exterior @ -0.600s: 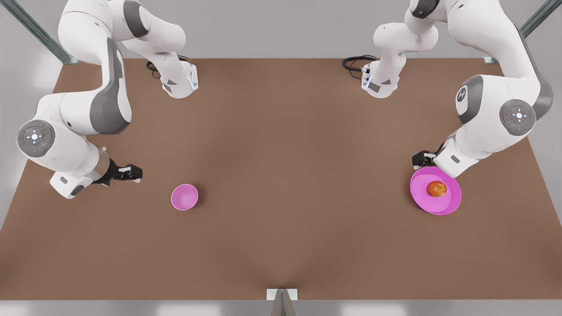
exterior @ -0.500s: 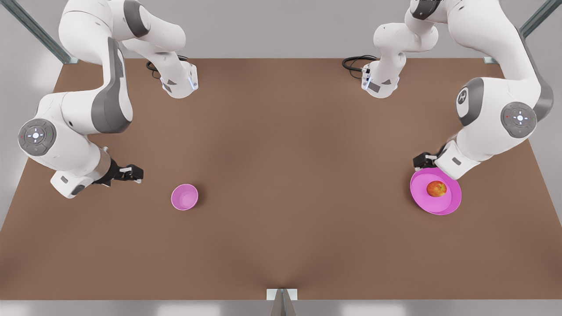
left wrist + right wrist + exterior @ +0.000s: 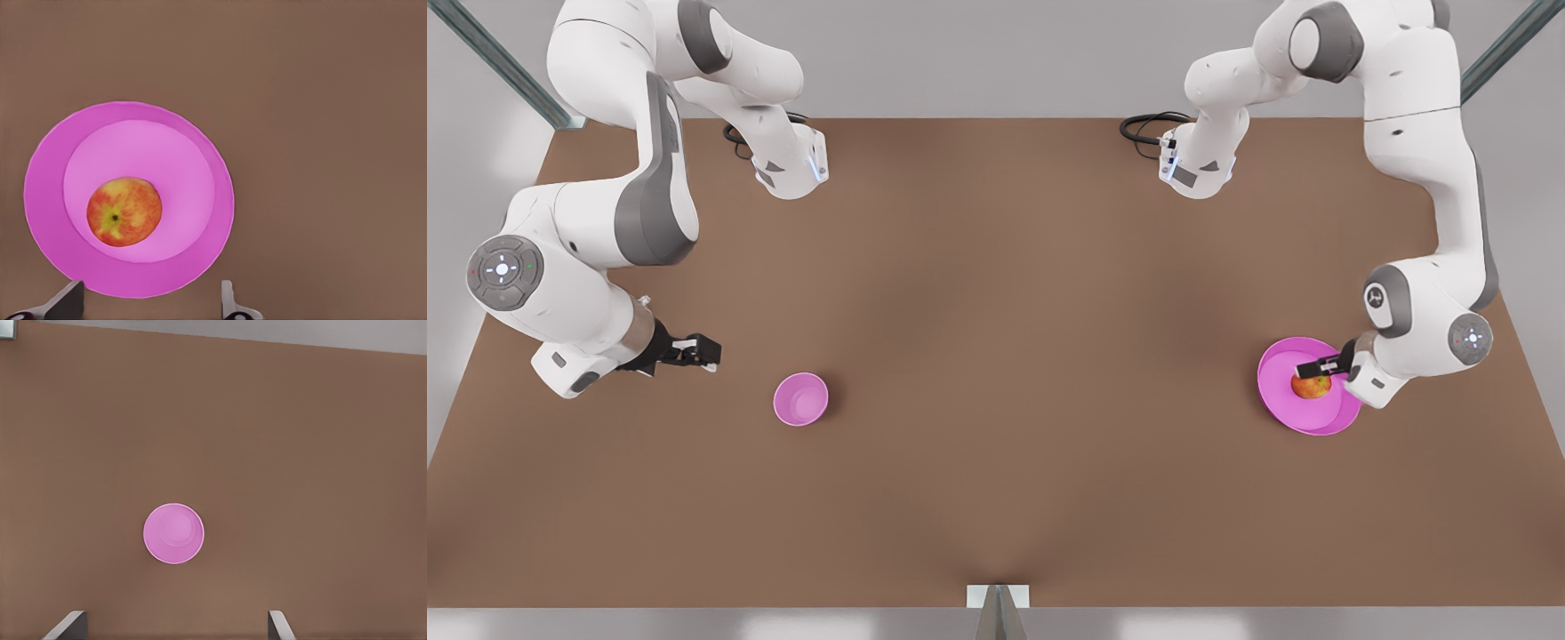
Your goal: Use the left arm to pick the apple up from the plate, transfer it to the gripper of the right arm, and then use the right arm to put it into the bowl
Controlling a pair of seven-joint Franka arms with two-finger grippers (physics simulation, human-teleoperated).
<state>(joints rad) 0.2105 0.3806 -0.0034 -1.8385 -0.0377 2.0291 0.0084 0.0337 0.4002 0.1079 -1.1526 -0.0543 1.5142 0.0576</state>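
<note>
So far nothing is being carried: the apple (image 3: 124, 211) is sitting on the plate (image 3: 53, 173), the left gripper (image 3: 1319, 366) is hanging spread and empty just above it. Well apart from the plate, the right gripper (image 3: 692, 352) is waiting open beside the bowl (image 3: 800, 399). Pick, handover and placing all remain.

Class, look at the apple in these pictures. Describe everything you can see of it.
The apple is small, round and red-orange with a yellowish patch around its dark stem pit, which faces up. It looks smooth and whole. It rests inside the magenta-pink plate, off-centre on the flat inner part. In the front view the open left gripper overlaps its top edge. Whether they touch cannot be told.
</note>
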